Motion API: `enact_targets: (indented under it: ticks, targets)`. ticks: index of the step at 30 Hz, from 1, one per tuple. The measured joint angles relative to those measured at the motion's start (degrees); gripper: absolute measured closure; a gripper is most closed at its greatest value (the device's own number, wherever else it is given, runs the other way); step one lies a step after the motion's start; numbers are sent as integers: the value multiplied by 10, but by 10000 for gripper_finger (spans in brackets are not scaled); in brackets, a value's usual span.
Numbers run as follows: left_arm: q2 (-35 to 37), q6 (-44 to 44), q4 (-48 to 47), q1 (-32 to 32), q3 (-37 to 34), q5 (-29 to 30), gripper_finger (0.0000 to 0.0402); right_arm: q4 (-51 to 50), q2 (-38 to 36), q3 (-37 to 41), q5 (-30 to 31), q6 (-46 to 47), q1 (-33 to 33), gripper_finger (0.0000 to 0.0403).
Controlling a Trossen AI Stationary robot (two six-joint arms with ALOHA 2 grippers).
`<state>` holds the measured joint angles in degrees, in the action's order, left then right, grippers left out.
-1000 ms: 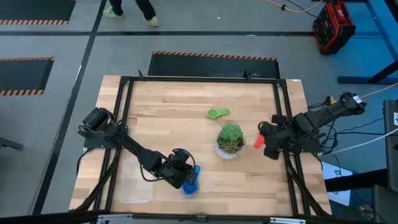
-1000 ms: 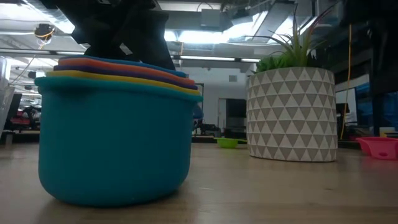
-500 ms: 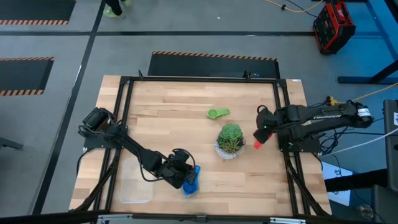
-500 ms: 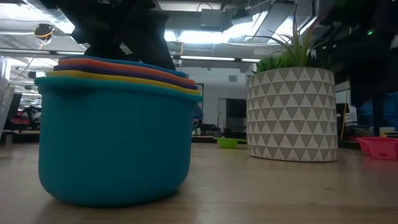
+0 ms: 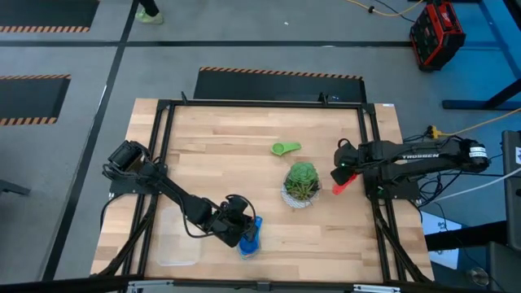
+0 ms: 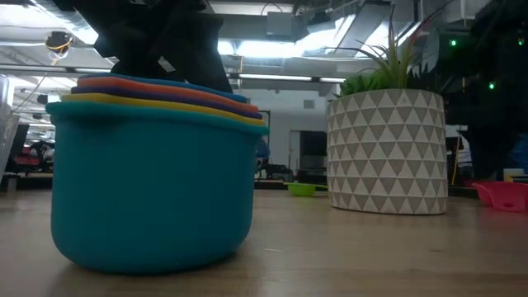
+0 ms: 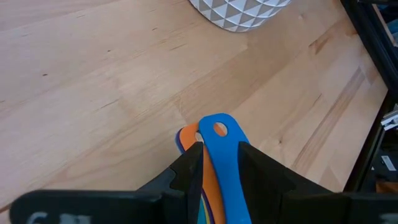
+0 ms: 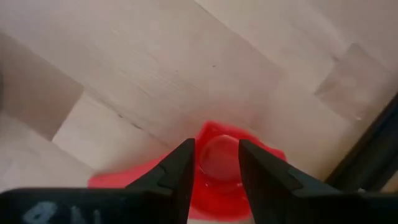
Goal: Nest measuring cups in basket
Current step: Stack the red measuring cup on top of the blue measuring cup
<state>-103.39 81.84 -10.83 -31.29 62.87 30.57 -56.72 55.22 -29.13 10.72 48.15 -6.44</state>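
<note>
A nested stack of measuring cups (image 6: 153,186) stands near the table's front: a big teal cup with yellow, purple, orange and blue ones inside. My left gripper (image 5: 236,228) is shut on the stacked handles. A green cup (image 5: 285,148) lies far of the plant. A red cup (image 5: 342,185) lies on the table right of the plant. My right gripper (image 8: 214,165) hangs over the red cup, open, a finger on either side of it. The clear basket (image 5: 172,254) lies at the near left. My left gripper pinches the stacked flat handles (image 7: 219,146) between its two fingers, the blue one outermost. The handles' free ends (image 7: 219,127) stick out past the fingertips. The fingers slant down from the table's left and lie along the handles. The teal cup's bottom (image 6: 153,264) rests on the table, upright. Whether my right gripper touches the red cup, I cannot tell.
A green plant in a white patterned pot (image 5: 302,185) stands between the two grippers, close to the red cup. The dark frame rail (image 5: 376,203) runs along the table's right edge beside my right arm.
My right arm has swung toward the table's far edge and come down over the red cup, rolling its wrist as it went. The red cup has stayed where it was.
</note>
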Motion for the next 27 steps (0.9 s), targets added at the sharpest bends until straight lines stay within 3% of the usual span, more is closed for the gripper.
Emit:
enact_targets:
  ticks: [7,27]
  targets:
    - [0,0,0,0,0,0,309,60,0,31,-1,15,-1,275]
    - [0,0,0,0,0,0,309,88,0,31,2,27,0,275]
